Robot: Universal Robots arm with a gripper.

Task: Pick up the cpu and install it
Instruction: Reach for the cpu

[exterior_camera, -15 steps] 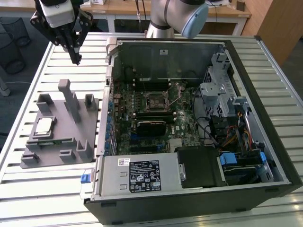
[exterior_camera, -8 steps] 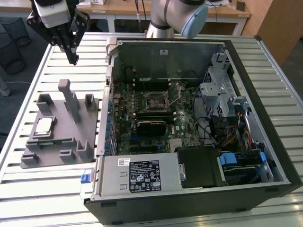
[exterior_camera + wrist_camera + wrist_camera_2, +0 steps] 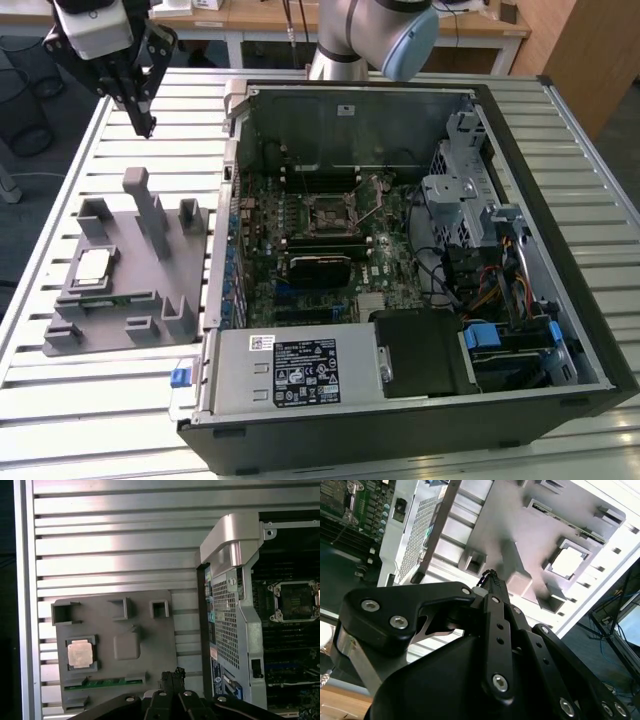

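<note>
Tool point(image 3: 148, 125) (tips together, empty) is hovering over the table point(image 3: 110, 420), w/ the cpu point(image 3: 92, 267) lying well apart, camera-side, in its grey holder point(image 3: 140, 270).

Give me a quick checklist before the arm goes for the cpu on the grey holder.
1. cpu lying in its recess on the grey holder: ok.
2. gripper empty: ok.
3. Gripper open for a grasp: not ok, it is shut.
4. Gripper over the cpu: not ok, it is off to one side.
5. computer case open, motherboard socket exposed: ok.
6. Socket frame open: cannot tell.
</note>
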